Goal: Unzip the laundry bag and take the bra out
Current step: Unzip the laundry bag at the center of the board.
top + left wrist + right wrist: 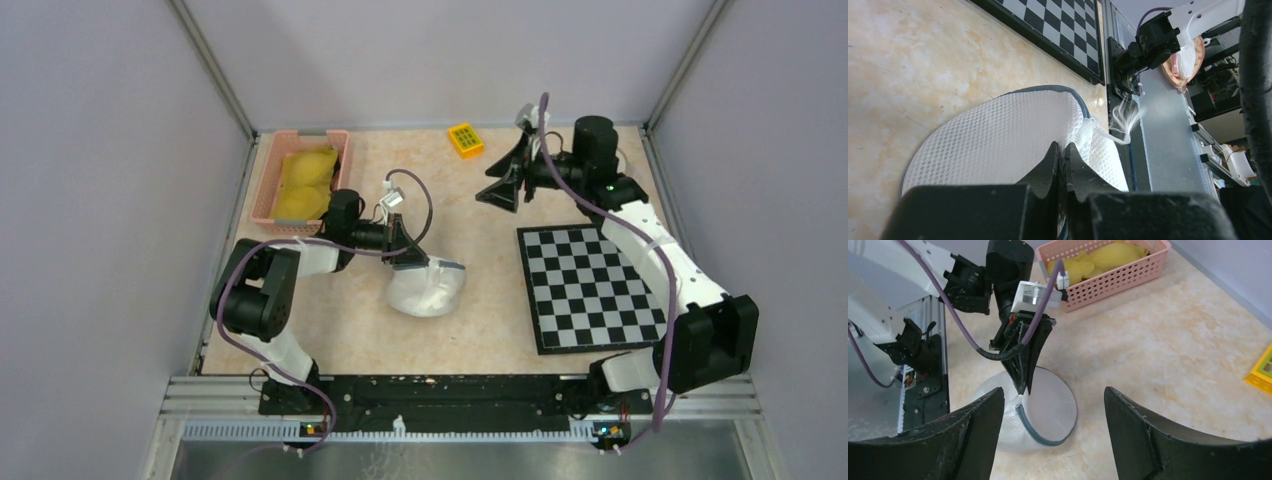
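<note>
White mesh: laundry bag, rounded and puffed, lying on the counter about midway across, nearer the left arm.
Bag edge: dark grey trim curving along one side; zipped or unzipped, cannot tell.
Bag contents: hidden behind the mesh.
Left end effector: pointing sideways at the top of the bag, fingers pressed almost together on a pinch of mesh beside the trim; whether on a zip tab, cannot tell.
Right end effector: raised over the far part of the counter, well apart from the bag, jaws spread wide, empty.
Basket: pink, slotted walls, in the far left corner, just behind the left arm's wrist.
In the basket: yellow padded cloth, filling most of it.
Checkerboard: black and white, flat on the right half of the counter, partly under the right arm, near the bag without touching it.
Yellow box: small, gridded top, at the far edge between basket and right end effector.
</note>
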`<state>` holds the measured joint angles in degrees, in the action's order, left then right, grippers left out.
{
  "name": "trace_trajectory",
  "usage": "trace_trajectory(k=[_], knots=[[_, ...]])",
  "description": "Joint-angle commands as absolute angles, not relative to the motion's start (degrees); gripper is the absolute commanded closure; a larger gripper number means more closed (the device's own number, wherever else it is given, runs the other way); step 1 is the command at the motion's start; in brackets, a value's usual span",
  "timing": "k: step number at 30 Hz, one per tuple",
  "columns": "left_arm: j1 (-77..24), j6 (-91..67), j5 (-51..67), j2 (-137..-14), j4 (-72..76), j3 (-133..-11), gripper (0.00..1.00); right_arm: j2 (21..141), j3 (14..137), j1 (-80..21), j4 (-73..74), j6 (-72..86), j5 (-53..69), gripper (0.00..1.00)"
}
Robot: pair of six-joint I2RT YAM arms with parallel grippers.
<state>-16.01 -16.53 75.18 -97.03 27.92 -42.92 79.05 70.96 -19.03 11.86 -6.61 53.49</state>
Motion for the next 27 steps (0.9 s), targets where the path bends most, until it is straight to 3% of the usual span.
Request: trace_trajectory(k=[1,5,11,27], knots=[[-15.4,-17.13,72.96,-98.21,30.66,-45.26,1.0,77.93,73.52,-14.69,4.21,5.85,60.45,0.28],[-15.38,-17.98,73.15,-98.37,31.57,-45.81,1.0,78.53,68.31,-16.37,-1.51,7.6,57.01,0.29],[-15.38,-19.01,73.84,-98.75,31.88,-46.1,1.0,79.76,61.43,-26.8,1.52,-6.62,47.39,0.34],[-15.38,-24.11,74.7,-100.72,35.01,-46.48,0.99,85.87,48.97,-32.64,-13.81,-13.01,47.72,0.35]])
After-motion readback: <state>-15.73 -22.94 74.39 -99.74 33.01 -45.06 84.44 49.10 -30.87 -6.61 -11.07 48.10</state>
